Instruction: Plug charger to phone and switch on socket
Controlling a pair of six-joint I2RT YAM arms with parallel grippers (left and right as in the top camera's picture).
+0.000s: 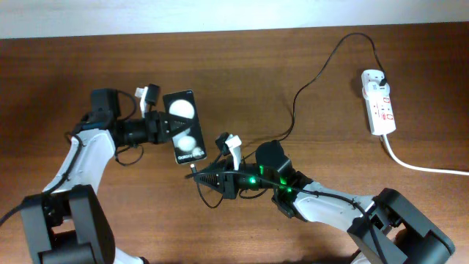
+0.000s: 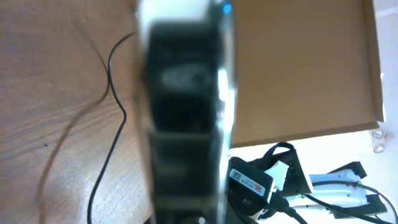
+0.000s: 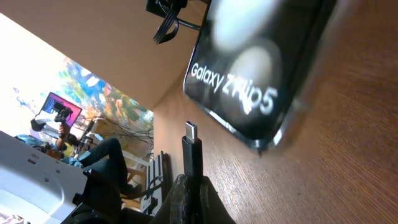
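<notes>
Your left gripper [image 1: 162,126] is clamping the slick, fragile phone [image 1: 185,126] by its edge mid-table, while your right gripper [image 1: 198,176] is pinching the limp charger [image 3: 191,148] right behind its stiff tip, the best hold, and is pointing it near the phone's lower end.

Left gripper [image 1: 168,129] and right gripper [image 1: 198,176] both clamped tight, tips close together, pointed toward each other.
</notes>
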